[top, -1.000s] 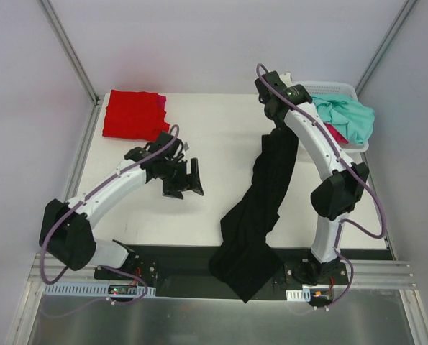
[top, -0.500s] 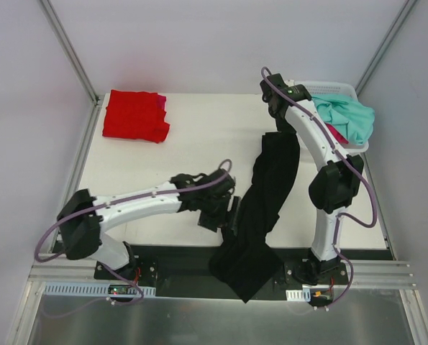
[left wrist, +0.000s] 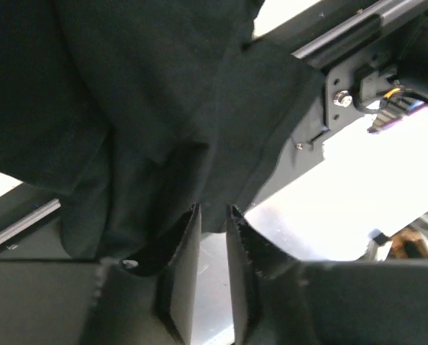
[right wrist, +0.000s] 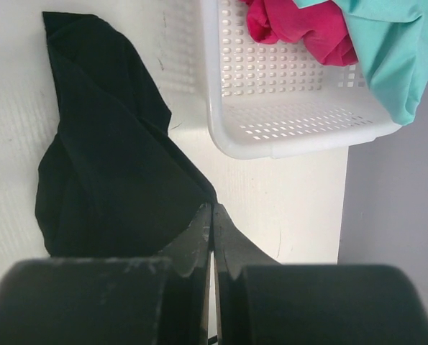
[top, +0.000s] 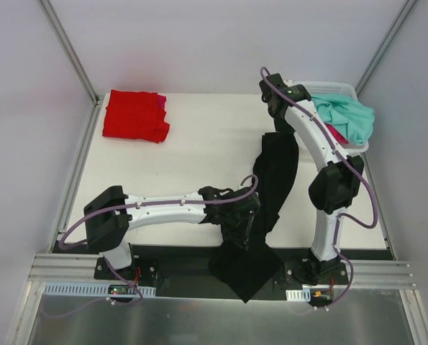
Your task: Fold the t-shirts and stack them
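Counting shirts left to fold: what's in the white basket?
In the basket: a teal shirt spilling over its rim, a magenta shirt partly under it. Anything beneath them is covered.

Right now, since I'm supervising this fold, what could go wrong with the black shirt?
The left end effector sits at the hem of the black t-shirt with no cloth visibly between its jaws; it may close on nothing or pinch only an edge.
The shirt's lower end hangs past the table edge over the base rail; pulling could snag it there.
The right end effector holds just a small pinch, which might slip.
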You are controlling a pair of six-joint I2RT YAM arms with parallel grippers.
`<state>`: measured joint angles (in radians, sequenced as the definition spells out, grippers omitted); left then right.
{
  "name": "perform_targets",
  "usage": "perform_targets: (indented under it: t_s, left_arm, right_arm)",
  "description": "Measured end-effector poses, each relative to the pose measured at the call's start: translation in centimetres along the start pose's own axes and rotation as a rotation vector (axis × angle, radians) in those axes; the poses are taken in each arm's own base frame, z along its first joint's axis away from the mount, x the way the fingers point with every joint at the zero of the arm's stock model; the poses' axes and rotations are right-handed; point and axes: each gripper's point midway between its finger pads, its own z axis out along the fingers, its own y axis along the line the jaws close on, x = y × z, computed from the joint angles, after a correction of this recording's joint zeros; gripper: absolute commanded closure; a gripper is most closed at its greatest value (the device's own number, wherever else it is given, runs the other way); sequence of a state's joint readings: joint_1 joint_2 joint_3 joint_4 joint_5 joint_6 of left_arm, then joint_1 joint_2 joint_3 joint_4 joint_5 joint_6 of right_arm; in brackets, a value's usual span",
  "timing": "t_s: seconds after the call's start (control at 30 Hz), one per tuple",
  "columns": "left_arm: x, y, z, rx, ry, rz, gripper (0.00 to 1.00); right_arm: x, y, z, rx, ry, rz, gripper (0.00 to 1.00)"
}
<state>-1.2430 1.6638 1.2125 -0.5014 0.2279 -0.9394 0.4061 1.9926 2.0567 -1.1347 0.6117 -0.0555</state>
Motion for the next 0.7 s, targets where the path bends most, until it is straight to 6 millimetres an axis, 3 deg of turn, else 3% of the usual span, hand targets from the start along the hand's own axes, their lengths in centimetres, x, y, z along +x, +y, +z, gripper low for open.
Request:
perform_targets:
  t_s: [0.17,0.3,0.5,0.7]
  left_arm:
    - [0.4,1.7,1.2,-0.050,0.002,-0.032,0.93]
    - [0.1,3.3,2.8,-0.102,0.014,-0.055,0.85]
    - [-0.1,6.6,6.2,-0.210,0.067,-0.095,0.83]
    - [-0.3,7.1,6.5,-0.215,0.104,-0.111,0.83]
  right_arm:
    - [0.2,0.5,-1.7,-0.052,-0.024,0.002,0.99]
    - [-0.2,0.3,-5.2,-0.111,-0.095,0.018,0.99]
    - [-0.4,-1.0,-10.4,-0.176,-0.204,0.048,0.99]
    - [0.0,-2.2,-11.8,-0.183,-0.224,0.060,0.99]
